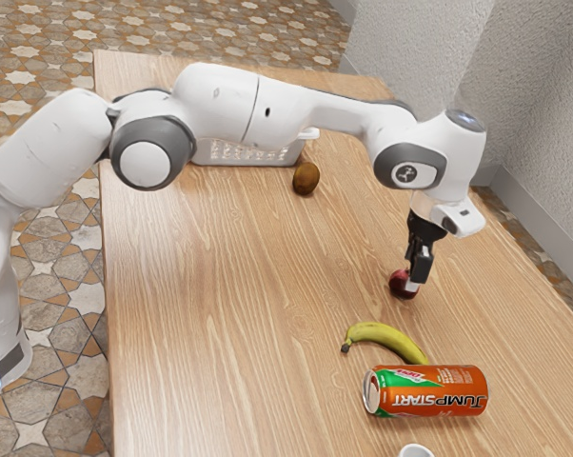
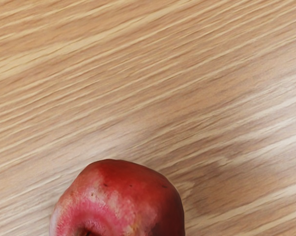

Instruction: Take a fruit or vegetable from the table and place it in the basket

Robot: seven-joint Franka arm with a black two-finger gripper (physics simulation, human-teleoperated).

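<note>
The red fruit (image 1: 401, 284) is the landmark here, with the black pincer (image 1: 412, 278) pointing down right at it from above and overlapping it in the exterior view. Whether the pincer is apart or clamped on the red fruit, I cannot tell, nor whether the fruit's underside touches the wooden counter (image 1: 210, 314). The wrist view has the same fruit large at its lower edge, with pink patches on its red skin and a dark hollow. From the red fruit toward the exterior view's near edge, the yellow banana (image 1: 386, 336) lies a little way off, curved, its stem end to the exterior view's left. Farther from the fruit on that same side, an orange and green drink can (image 1: 427, 391) lies on its side, and beyond it is the rim of a small white thing (image 1: 416, 451). The brown fruit (image 1: 306, 178) sits well apart from the red one, toward the exterior view's far left. Farther still that way is the white basket (image 1: 248, 159), partly hidden by the arm.
</note>
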